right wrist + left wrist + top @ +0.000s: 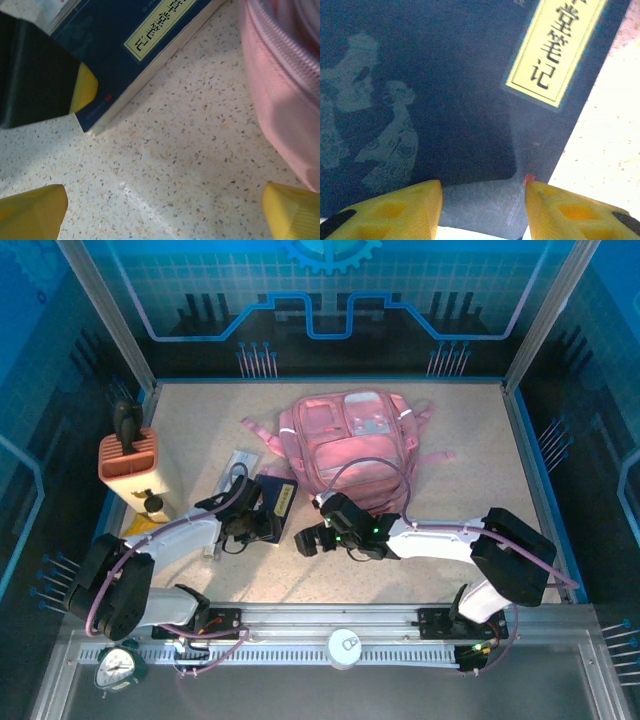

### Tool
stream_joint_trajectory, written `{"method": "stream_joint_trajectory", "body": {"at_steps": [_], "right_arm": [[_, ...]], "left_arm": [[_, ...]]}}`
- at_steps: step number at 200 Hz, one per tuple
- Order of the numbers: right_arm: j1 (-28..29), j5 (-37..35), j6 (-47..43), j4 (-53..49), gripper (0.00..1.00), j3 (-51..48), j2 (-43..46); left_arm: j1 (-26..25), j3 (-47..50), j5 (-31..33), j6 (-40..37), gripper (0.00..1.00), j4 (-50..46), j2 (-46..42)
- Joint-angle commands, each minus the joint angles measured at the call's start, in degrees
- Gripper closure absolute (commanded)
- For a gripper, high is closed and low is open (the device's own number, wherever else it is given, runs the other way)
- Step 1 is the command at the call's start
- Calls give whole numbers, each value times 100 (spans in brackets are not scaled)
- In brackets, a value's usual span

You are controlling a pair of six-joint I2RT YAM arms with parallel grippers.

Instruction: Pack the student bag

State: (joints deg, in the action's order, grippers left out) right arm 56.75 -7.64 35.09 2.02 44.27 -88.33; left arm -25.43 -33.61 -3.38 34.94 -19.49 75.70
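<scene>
"At the table's far middle lies the large soft pink fabric backpack (355, 435), front up. How will it handle?"

"Limp and light, likely; it would sag (best taken by a strap or zip edge). The right gripper (165, 212) hangs wide open over bare speckled table (190, 150) beside it."

"And the left gripper (482, 210)?"

"Its fingers (395, 207) straddle the dark blue, yellow-labelled notebook's (445, 100) corner; whether they pinch it cannot be told. An orange ribbed box (128, 455) stands well left."

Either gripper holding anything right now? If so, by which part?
The right gripper is open and holds nothing. The left gripper straddles the dark blue notebook at its near corner, but whether it is actually clamped cannot be told.
</scene>
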Motion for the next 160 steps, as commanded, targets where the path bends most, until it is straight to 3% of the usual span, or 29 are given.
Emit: {"method": "stream_joint_trajectory", "body": {"at_steps": [1, 82, 100, 126, 160], "right_arm": [[-213, -78, 17, 122, 0, 8, -11], [-862, -72, -200, -187, 0, -156, 285], [-902, -98, -281, -202, 0, -204, 364], [-903, 27, -237, -387, 0, -175, 450], [-887, 371, -93, -404, 0, -279, 619]], "left_arm": [[-300, 50, -464, 378, 53, 112, 251], [-1928, -136, -269, 1862, 54, 672, 147], [-1947, -160, -169, 1881, 53, 635, -73], [-1841, -482, 598, 1490, 52, -429, -470], [-1076, -422, 596, 1022, 50, -844, -901]]}}
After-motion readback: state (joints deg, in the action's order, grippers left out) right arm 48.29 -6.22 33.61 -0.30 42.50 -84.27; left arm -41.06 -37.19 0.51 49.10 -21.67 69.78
